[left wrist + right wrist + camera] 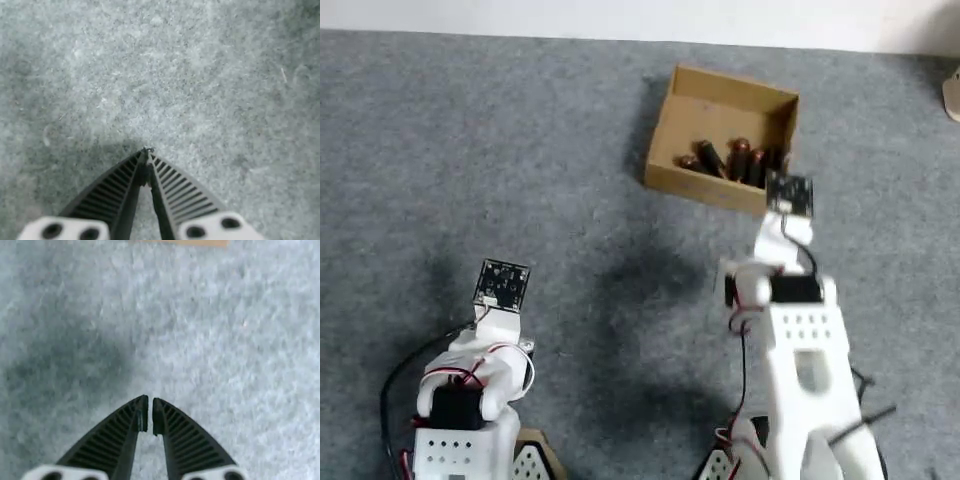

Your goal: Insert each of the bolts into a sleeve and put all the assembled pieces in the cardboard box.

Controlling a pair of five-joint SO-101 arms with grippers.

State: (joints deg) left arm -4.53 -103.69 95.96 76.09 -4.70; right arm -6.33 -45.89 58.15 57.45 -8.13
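Ribbed black left fingers (120,190) are clenched tip to tip on nothing, over the grey bench (175,75). Right fingers (122,432) are all but closed, with a sliver of gap at the tips, and also grip nothing. Straight ahead of the right fingers, near, stands the box (705,190). Inside it the pieces (730,158) lie side by side by the near wall, long axes running roughly away from those fingers. From the left fingers the box lies well apart, ahead and off toward the right arm. The right arm is plainly nearer, so any further drop would likely fall to it. Every piece I can make out is already boxed.
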